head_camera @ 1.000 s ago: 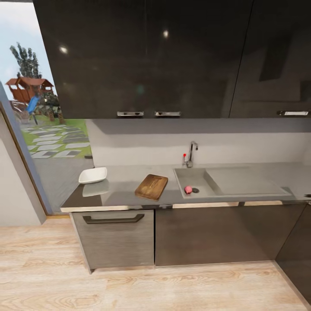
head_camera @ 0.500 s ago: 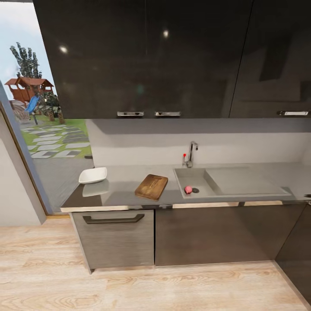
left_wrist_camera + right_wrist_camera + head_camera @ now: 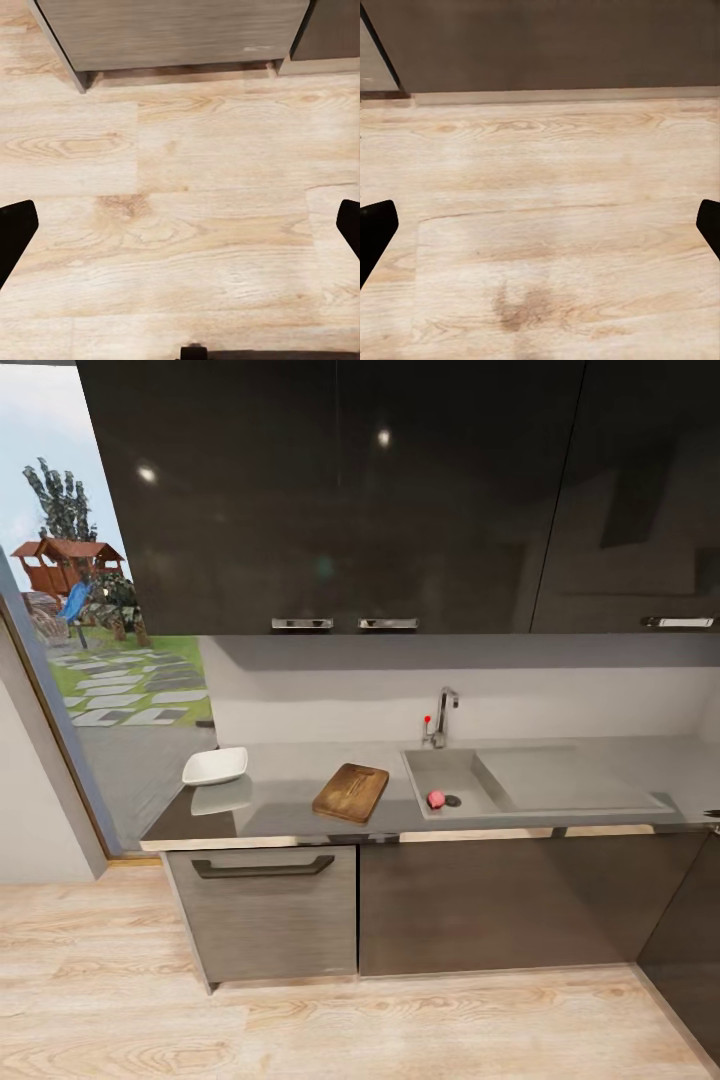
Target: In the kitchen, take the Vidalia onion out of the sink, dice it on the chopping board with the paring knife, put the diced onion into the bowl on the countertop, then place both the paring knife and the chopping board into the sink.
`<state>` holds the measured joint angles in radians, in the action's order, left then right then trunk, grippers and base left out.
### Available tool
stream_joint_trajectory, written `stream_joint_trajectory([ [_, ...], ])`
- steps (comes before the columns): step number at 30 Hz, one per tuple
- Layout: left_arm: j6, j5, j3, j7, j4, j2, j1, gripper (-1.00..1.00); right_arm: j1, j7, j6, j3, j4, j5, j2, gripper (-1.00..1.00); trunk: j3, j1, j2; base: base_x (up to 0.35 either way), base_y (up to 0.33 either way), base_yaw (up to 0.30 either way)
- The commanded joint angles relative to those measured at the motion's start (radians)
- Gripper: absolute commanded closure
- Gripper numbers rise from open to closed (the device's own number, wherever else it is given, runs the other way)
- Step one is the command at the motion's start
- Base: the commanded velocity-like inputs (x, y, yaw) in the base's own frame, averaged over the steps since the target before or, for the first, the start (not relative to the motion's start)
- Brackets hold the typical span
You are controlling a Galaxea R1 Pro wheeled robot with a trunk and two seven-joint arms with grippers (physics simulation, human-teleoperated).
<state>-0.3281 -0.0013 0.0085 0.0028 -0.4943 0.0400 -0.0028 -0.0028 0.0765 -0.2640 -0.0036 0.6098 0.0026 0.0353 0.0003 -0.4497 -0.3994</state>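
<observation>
- The grey tabletop runs across your head view, above dark lower cabinets and below glossy dark upper cabinets.
- The sink is set into the tabletop right of centre, with its flat drainboard on the right and the chrome tap at its rear edge.
- The Vidalia onion shows as a small pink ball inside the basin, just beside the round drain.
- The chopping board lies flat on the tabletop, just left of the sink and turned at an angle.
- The bowl stands near the left end of the tabletop, well apart from the board.
- A drawer front with a dark handle sits under the bowl and board.
- You cannot make out the paring knife.
- Your left hand is spread wide, its dark fingertips at the frame edges over the wooden floor, holding nothing.
- Your right hand is equally wide apart and empty, over the floor near the cabinet base.
</observation>
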Motion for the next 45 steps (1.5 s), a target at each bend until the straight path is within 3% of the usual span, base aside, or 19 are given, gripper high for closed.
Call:
stream_joint_trajectory([
  [1, -0.003, 0.000, 0.001, 0.000, 0.001, 0.000, 0.000, -1.00, 0.000, 0.003, -0.003, 0.001, -0.001, 0.000, 0.000, -1.00, 0.000, 0.000, -0.001, 0.000, 0.000, 0.000],
  [9, -0.003, 0.000, -0.001, 0.000, 0.009, 0.002, 0.000, -1.00, 0.000, 0.007, -0.009, -0.005, 0.034, 0.001, 0.000, -1.00, 0.000, 0.000, -0.001, 0.000, 0.000, 0.000],
  [14, -0.003, 0.000, -0.002, 0.000, 0.010, 0.004, 0.000, -1.00, 0.000, 0.029, -0.004, -0.006, 0.157, 0.001, -0.001, -1.00, 0.000, 0.000, -0.001, 0.000, 0.000, 0.000],
  [19, -0.003, 0.000, -0.002, 0.000, 0.010, 0.004, 0.000, -1.00, 0.000, 0.101, 0.023, -0.005, 0.289, 0.001, -0.006, -1.00, 0.000, 0.000, -0.001, 0.000, 0.000, 0.000],
  [23, -0.003, 0.000, -0.002, 0.000, 0.010, 0.003, 0.000, -1.00, -0.002, 0.167, 0.140, -0.002, 0.446, -0.002, -0.009, -1.00, 0.000, 0.000, -0.001, 0.000, 0.000, 0.000],
  [27, -0.003, 0.000, -0.002, 0.000, 0.010, 0.003, 0.000, -1.00, -0.023, 0.184, 0.275, -0.001, 0.572, -0.004, -0.012, -1.00, 0.000, 0.000, -0.001, 0.000, 0.000, 0.000],
  [32, -0.003, 0.000, -0.003, 0.000, 0.010, 0.002, 0.000, -1.00, -0.103, 0.190, 0.380, -0.001, 0.633, -0.005, -0.017, -1.00, 0.000, 0.000, -0.001, 0.000, 0.000, 0.000],
  [39, -0.003, 0.002, -0.003, 0.000, 0.010, 0.002, 0.000, -1.00, -0.274, 0.192, 0.548, 0.000, 0.644, -0.007, -0.021, -1.00, 0.000, 0.000, -0.001, 0.000, 0.000, 0.000],
  [40, -0.003, 0.002, -0.004, 0.000, 0.010, 0.002, 0.000, -1.00, -0.333, 0.192, 0.602, 0.000, 0.642, -0.007, -0.033, -1.00, 0.000, 0.000, -0.001, 0.000, 0.000, 0.000],
  [44, -0.003, 0.003, -0.004, 0.000, 0.011, 0.001, 0.000, -1.00, -0.454, 0.192, 0.697, 0.000, 0.620, -0.006, -0.075, -1.00, 0.000, 0.000, -0.001, 0.000, 0.000, 0.000],
  [45, -0.003, 0.003, -0.004, 0.000, 0.011, 0.000, 0.000, -1.00, -0.516, 0.192, 0.730, 0.001, 0.589, -0.005, -0.098, -1.00, 0.000, 0.000, -0.001, 0.000, 0.000, 0.000],
])
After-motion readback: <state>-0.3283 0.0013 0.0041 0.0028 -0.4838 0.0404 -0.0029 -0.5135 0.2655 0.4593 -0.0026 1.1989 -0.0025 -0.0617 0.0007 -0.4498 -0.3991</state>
